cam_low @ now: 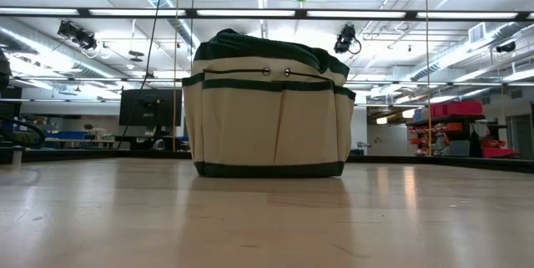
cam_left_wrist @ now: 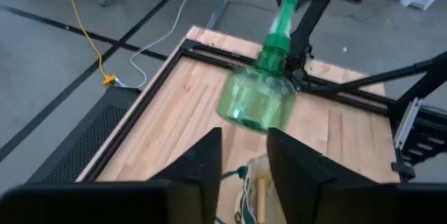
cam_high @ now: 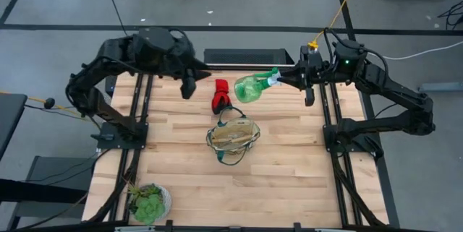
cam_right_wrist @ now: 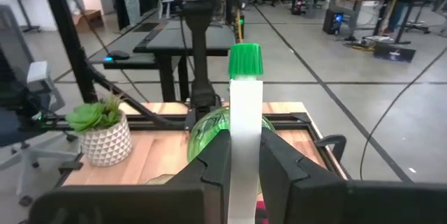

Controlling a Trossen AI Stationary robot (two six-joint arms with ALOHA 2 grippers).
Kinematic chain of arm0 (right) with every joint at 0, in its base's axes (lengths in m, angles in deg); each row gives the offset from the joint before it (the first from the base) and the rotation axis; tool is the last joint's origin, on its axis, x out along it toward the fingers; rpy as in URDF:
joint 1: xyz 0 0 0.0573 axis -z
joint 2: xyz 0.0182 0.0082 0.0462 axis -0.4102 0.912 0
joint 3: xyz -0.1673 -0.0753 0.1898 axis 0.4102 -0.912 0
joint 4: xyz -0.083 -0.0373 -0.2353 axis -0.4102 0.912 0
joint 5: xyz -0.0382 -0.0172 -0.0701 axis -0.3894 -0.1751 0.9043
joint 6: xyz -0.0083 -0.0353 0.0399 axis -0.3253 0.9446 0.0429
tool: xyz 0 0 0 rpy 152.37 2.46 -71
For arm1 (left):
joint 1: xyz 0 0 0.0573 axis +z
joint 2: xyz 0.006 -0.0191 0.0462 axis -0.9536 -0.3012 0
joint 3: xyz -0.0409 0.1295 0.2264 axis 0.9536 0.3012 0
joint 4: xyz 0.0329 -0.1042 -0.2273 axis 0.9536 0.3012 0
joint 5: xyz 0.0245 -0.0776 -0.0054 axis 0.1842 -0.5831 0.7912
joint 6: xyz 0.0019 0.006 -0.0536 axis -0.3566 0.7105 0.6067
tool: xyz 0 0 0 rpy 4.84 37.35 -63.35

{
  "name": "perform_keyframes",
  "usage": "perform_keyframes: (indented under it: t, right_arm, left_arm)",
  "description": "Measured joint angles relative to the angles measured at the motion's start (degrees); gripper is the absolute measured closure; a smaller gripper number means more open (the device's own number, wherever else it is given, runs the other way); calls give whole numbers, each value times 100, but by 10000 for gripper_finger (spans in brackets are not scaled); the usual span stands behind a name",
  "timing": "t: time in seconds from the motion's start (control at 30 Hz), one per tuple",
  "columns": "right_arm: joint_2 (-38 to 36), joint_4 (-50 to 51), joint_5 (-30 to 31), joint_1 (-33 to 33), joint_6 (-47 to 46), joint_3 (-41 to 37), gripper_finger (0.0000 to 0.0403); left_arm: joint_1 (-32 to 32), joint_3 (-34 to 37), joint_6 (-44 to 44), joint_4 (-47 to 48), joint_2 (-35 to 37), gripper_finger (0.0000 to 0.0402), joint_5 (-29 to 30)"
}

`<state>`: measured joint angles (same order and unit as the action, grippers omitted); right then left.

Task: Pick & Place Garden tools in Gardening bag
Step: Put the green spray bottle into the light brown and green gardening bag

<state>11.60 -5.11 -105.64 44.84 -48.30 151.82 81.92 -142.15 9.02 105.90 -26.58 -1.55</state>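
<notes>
The right gripper (cam_high: 298, 79) clenches the white nozzle of the green spray bottle (cam_high: 250, 88), held aloft at upper centre above the gardening bag (cam_high: 233, 136). At upper left, the left gripper (cam_high: 189, 87) hangs empty, fingers parted, beside the red glove bundle (cam_high: 220, 95).

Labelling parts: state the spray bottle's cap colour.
Green cap on a white nozzle, clearest in the right wrist view.

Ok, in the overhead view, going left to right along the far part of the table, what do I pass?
Left pincer → red-and-black glove bundle → green spray bottle, held off the table → right pincer, shut on the bottle's nozzle.
</notes>
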Motion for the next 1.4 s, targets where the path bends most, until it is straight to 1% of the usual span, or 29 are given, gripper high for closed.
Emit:
perform_keyframes:
  t: [0.07,0.2,0.3,0.33,0.57,0.8,0.97,1.2,1.4]
  right_arm:
    - [0,10,95,-92,43,0,350]
    - [18,23,362,-269,77,0,350]
    - [57,29,451,-387,75,0,350]
    - [79,19,452,-433,75,0,350]
    - [197,25,627,-697,73,-2,350]
    - [265,-95,1044,-878,53,71,350]
    - [568,48,1025,-891,-136,634,350]
    - [1168,798,994,-891,-245,1581,350]
    - [1504,1225,852,-891,-253,2221,350]
  left_arm:
    - [29,10,-5,138,124,306,-39]
    - [40,11,-57,109,363,353,-103]
    - [40,5,-174,98,567,388,-102]
    - [40,5,-230,98,620,394,-100]
    - [40,5,-252,93,893,397,25]
    - [40,5,-205,231,887,398,23]
    - [40,5,-273,428,870,397,25]
    - [40,5,-249,419,879,397,23]
    - [40,5,-291,423,879,399,5]
